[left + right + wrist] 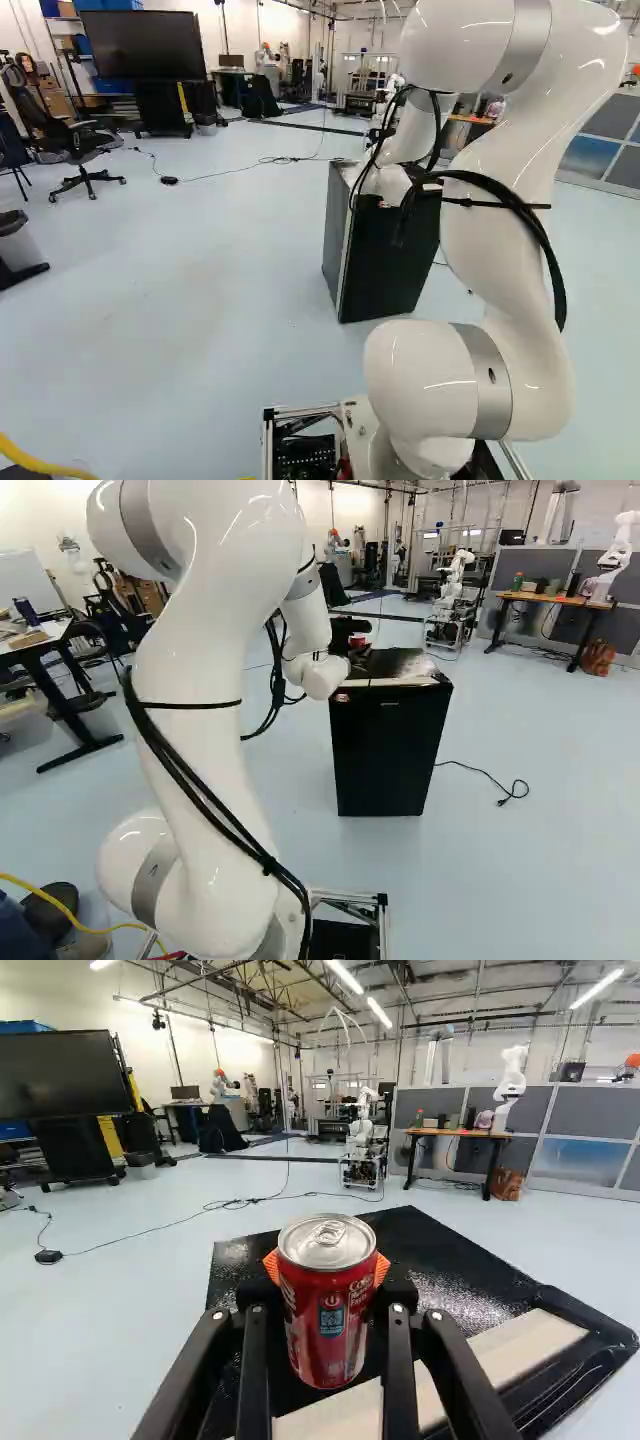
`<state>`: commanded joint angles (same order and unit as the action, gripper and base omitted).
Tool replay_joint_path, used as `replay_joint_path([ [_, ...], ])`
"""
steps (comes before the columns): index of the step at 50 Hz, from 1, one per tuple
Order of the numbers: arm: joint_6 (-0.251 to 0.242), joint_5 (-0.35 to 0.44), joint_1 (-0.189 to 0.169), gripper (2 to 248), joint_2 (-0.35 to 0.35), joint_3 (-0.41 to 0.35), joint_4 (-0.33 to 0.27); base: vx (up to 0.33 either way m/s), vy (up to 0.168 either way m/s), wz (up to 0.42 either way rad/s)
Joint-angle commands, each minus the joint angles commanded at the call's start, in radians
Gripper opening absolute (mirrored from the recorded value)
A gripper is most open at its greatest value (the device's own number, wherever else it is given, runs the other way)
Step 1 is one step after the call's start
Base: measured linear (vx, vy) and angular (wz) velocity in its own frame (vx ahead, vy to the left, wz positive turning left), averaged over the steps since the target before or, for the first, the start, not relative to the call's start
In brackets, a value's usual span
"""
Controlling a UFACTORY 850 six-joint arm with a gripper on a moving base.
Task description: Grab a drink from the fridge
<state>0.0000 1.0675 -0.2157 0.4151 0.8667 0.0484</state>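
Red can point(328, 1310) upright in the grip of the jaws, over the black fridge top point(425, 1245).

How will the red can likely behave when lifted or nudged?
Probably stiff: the red can looks like a metal cylinder and shows no dents where the gripper holds it. Likely fairly heavy for its size if full; the lid looks unopened, though the contents are hidden. Smooth, round walls suggest it could slip if gripped loosely.
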Motion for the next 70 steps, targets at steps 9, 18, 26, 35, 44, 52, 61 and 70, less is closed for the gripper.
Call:
replay_joint_path([
  [9, 0.0, -0.013, 0.015, 98, -0.048, -0.054, -0.003, 0.0, 0.0, 0.0],
  [18, 0.0, -0.029, 0.032, 98, -0.104, -0.117, -0.007, 0.0, 0.0, 0.0],
  [26, 0.0, -0.045, 0.05, 98, -0.162, -0.182, -0.011, 0.0, 0.0, 0.0],
  [35, 0.0, -0.066, 0.073, 98, -0.234, -0.262, -0.016, 0.0, 0.0, 0.0],
  [44, 0.0, -0.088, 0.097, 98, -0.312, -0.35, -0.022, 0.0, 0.0, 0.0],
  [52, 0.0, -0.106, 0.118, 98, -0.379, -0.425, -0.026, 0.0, 0.0, 0.0],
  [61, 0.0, -0.125, 0.139, 98, -0.446, -0.501, -0.031, 0.0, 0.0, 0.0],
  [70, 0.0, -0.142, 0.157, 98, -0.505, -0.567, -0.035, 0.0, 0.0, 0.0],
])
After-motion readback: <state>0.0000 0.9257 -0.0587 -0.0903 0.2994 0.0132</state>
